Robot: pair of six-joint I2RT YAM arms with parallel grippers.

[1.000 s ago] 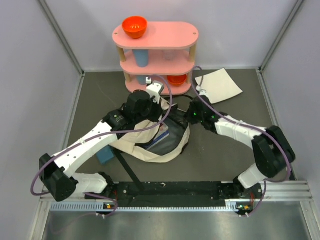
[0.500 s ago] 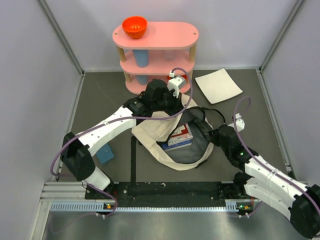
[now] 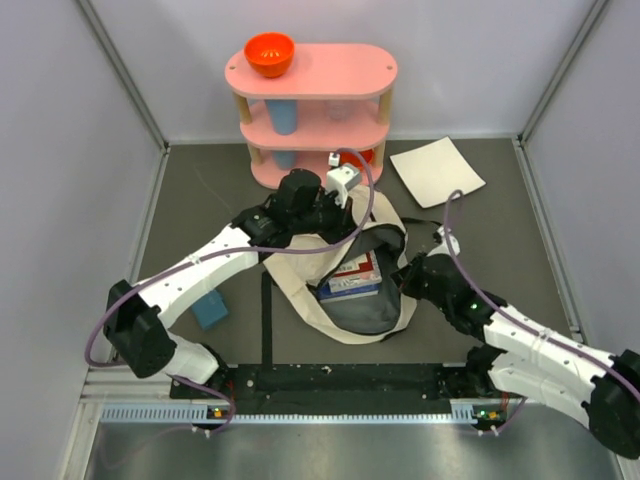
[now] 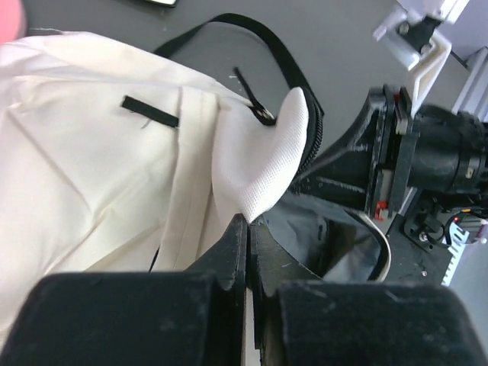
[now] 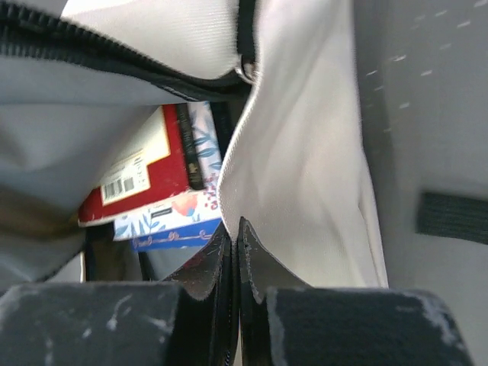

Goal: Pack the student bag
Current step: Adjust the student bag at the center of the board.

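One student bag [image 3: 295,285] lies open on the tabletop [image 3: 200,200]. The left fingers [image 4: 239,238] are pressed together on a fold of its cream rim at the far side, and the right fingers [image 5: 227,245] are clamped on its right rim. Inside the bag are three books, a red book [image 5: 149,164] over a blue-flowered book [image 5: 171,221] and a blue book, all partly hidden by fabric. Left of the bag sits one blue block [image 3: 210,310], cut off by the left arm. Beyond the bag stand one pink shelf [image 3: 312,70] and one white sheet [image 3: 437,170].
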